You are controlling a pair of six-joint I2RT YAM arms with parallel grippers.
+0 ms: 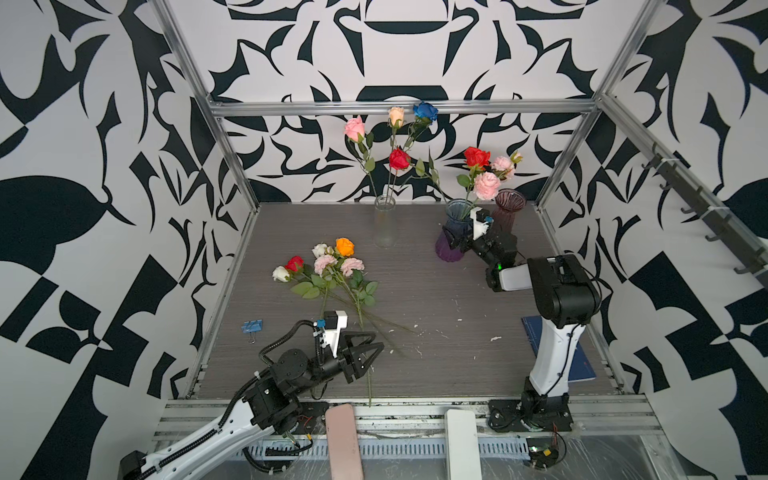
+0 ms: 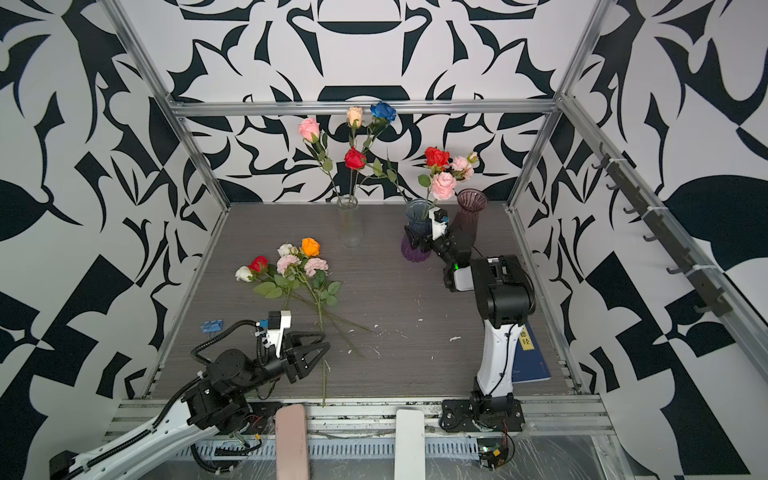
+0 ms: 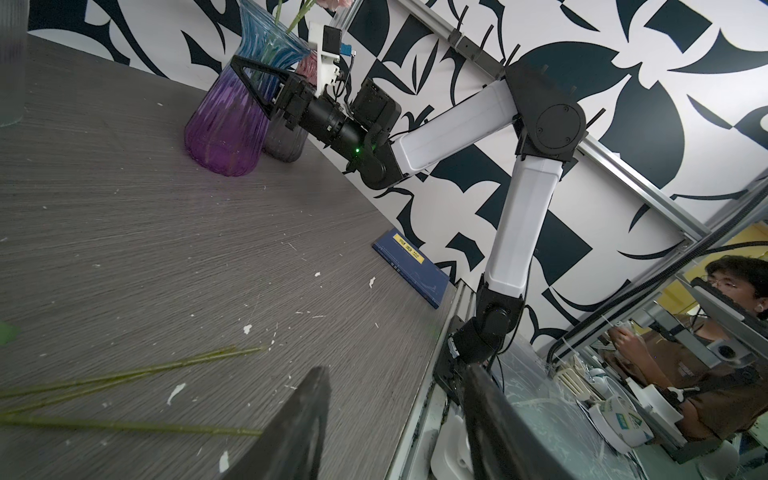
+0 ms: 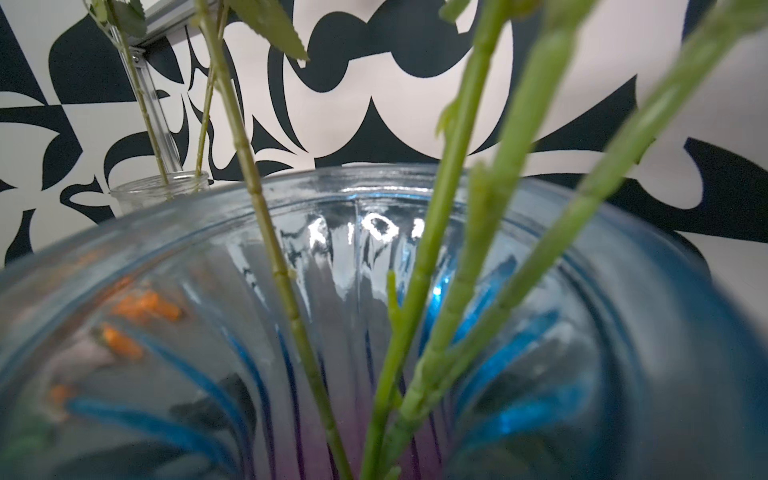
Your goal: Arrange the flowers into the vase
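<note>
So, mid-task: some of the flowers are in and some aren't. At the back, the clear vase [image 1: 384,226] holds four roses [image 1: 399,160]. Right of it, the blue-purple vase [image 1: 446,254] holds a red rose and pink blooms [image 1: 486,185]; the right wrist view shows their stems [image 4: 426,266] standing in its mouth. Just behind that one, the smoky vase [image 1: 510,205] looks empty. Left of centre, the loose bunch [image 1: 332,266] (white, red, orange and pink heads) lies flat on the table [image 1: 436,316], with its stalks fanning toward the front edge.

At the blue-purple vase's neck sits the right gripper [image 1: 457,237]. One finger crosses the front of the glass and the other is hidden behind it, so I can't tell whether it clasps the vase or stands clear. My read is that this is the end of a placement.

Well above the bunch's cut ends hovers the left gripper [image 1: 371,358], jaws half spread, nothing visibly between them. One stem [image 3: 124,426] runs up to a finger and disappears behind it.

Next, I'd guess, the left drops onto a single stalk, pinches it and lifts. The stalks cross each other, so it needs to grab one near its free end. The right needs to retreat without snagging what's in the vase.
</note>
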